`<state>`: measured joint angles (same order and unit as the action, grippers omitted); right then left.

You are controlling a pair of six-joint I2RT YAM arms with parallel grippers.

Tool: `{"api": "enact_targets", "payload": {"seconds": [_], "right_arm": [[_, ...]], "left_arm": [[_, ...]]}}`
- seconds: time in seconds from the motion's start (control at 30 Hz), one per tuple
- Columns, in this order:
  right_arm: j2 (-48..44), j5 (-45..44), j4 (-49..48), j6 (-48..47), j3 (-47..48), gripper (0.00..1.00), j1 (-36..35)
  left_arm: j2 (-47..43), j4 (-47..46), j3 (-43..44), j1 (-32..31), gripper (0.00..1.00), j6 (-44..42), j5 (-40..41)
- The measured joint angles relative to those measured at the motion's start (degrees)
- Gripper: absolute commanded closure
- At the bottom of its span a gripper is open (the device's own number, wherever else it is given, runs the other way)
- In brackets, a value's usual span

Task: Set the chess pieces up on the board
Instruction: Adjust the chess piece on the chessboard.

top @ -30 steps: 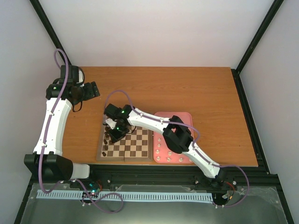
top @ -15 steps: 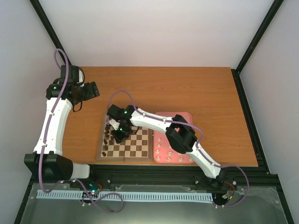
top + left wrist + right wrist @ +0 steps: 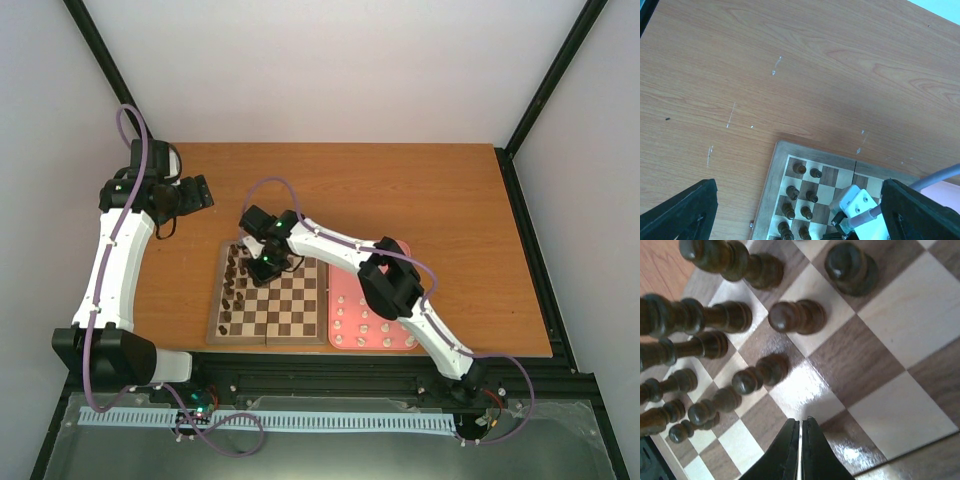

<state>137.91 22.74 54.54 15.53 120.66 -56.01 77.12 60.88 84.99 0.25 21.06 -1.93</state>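
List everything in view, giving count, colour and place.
table: one, orange-brown wood, under everything
board: one, light and dark brown squares, near edge, centre-left
pink tray: one, pink, just right of the board
dark chess pieces: many, dark brown, two columns along the board's left side
cream chess pieces: several, cream-white, in rows on the tray, partly hidden by the arm
left gripper: one, black, open, over the table's far left
right gripper: one, black, shut, empty, low over the board beside the dark pieces
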Motion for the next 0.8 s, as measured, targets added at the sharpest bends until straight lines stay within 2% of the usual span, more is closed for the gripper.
{"api": "enact_targets", "payload": {"seconds": [0.8], "right_arm": [[4.52,2.99,-0.35,0.17,6.23,0.97,-0.26]], "left_arm": [[0.0,0.0,0.0,0.0,0.0,0.0,0.0]]}}
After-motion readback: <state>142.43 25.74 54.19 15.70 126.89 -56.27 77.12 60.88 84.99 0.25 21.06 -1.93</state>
